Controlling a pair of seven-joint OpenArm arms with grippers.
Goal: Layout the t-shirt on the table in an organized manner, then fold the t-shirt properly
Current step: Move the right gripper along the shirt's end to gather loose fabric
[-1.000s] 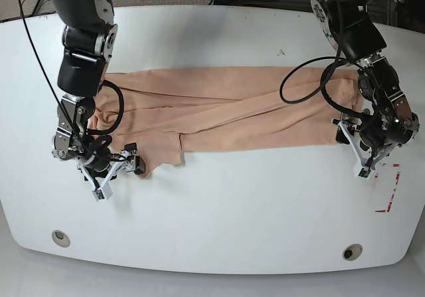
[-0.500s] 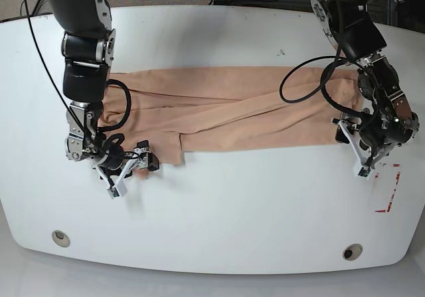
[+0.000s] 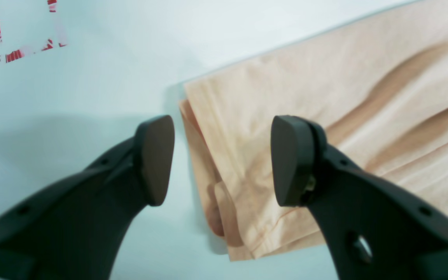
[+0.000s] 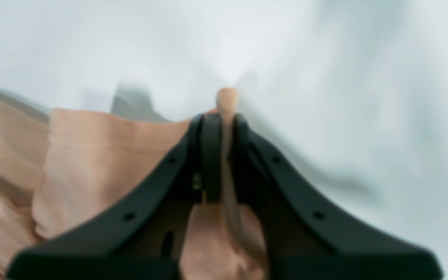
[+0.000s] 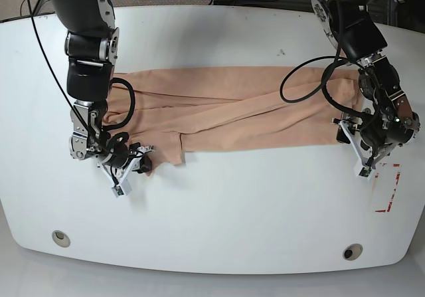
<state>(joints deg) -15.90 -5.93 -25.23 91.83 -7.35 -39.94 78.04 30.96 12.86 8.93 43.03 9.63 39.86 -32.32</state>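
While right fingers (image 4: 224,128) pinched on t-shirt (image 5: 232,111) edge (blurry), left fingers (image 3: 220,159) apart, empty.

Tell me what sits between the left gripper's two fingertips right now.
In the left wrist view, the left gripper stands open, and between its fingertips lie the folded corner of the t-shirt and a strip of bare white table. Nothing is pinched there.

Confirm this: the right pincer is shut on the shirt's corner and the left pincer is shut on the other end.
Not quite. The left pincer is open above the shirt edge, holding nothing, as the left wrist view shows. The right pincer is indeed shut on the shirt's corner.
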